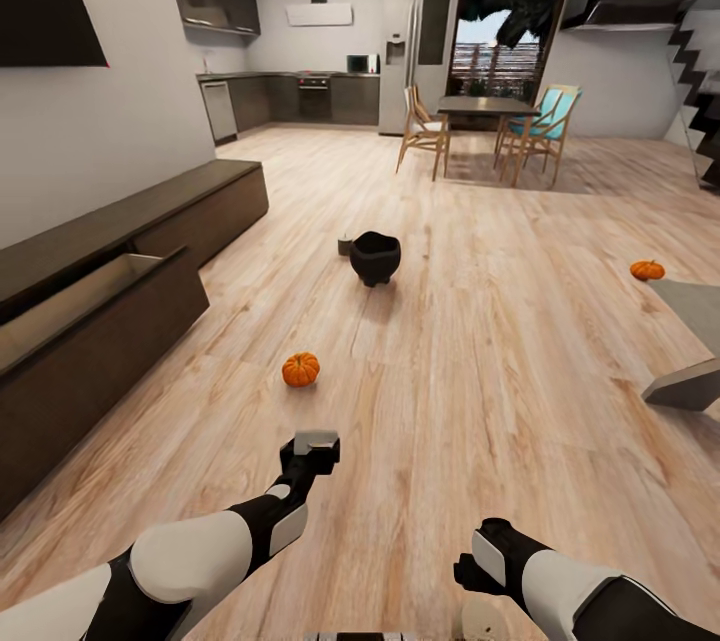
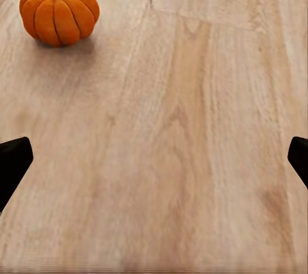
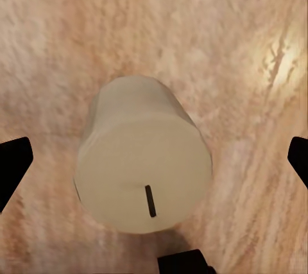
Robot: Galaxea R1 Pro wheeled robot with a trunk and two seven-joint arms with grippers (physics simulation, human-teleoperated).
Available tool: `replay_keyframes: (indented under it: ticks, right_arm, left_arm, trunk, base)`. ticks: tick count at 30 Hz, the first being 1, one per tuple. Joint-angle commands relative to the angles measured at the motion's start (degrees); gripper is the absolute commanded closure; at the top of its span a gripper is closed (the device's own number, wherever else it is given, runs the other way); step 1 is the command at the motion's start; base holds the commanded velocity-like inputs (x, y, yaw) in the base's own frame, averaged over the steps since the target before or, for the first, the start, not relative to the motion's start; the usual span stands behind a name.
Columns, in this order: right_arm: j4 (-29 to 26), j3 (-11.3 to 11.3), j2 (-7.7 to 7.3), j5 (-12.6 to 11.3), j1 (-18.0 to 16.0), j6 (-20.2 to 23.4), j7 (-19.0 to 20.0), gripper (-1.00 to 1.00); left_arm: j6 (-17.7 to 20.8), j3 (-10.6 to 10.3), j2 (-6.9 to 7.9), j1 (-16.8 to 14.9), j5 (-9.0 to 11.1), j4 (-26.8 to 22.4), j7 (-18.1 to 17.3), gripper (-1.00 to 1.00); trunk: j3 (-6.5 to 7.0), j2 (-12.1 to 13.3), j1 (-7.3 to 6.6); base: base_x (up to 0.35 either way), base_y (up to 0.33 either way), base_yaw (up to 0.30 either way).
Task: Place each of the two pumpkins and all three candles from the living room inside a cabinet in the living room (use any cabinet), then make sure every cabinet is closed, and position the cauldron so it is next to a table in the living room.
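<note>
An orange pumpkin (image 1: 300, 369) sits on the plank floor just ahead of my left gripper (image 1: 315, 446). In the left wrist view the pumpkin (image 2: 59, 11) lies off to one side, and my left gripper (image 2: 154, 165) is open with bare floor between its fingers. My right gripper (image 1: 468, 576) hangs open over a pale candle (image 1: 487, 621). That candle (image 3: 144, 158) stands upright between the spread fingers (image 3: 13, 165), untouched. The black cauldron (image 1: 375, 257) stands mid-floor with another candle (image 1: 345, 245) behind it. A second pumpkin (image 1: 647, 269) rests far right. The cabinet (image 1: 100, 361) has one drawer open.
The grey coffee table (image 1: 690, 341) juts in at the right edge. A dining table with chairs (image 1: 485, 126) and the kitchen stand at the back. Open plank floor stretches between the cabinet and the table.
</note>
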Motion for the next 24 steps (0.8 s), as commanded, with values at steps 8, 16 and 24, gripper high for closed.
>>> replay_keyframes:
  ticks: [8,16,24]
  right_arm:
    - [-0.02,0.49,0.01,-0.58,-0.03,0.2,-0.25,-1.0]
    - [-0.02,0.49,0.08,-0.58,-0.03,0.17,-0.25,-1.0]
    - [-0.06,0.41,0.2,0.51,-0.03,-0.13,0.03,-1.0]
  left_arm:
    - [-0.32,-0.44,0.0,-0.07,0.06,-0.16,1.57,-1.0]
    - [-0.73,-0.44,0.0,-0.06,0.06,-0.17,1.66,-1.0]
    - [-1.98,-0.44,0.0,-0.05,0.14,-0.09,1.84,-1.0]
  trunk:
    - [-1.61,-0.12,0.17]
    - [-1.61,-0.12,0.17]
    - [-2.49,-0.17,0.27]
  base:
    - [0.0,0.0,0.0]
    - [0.0,0.0,0.0]
    - [0.0,0.0,0.0]
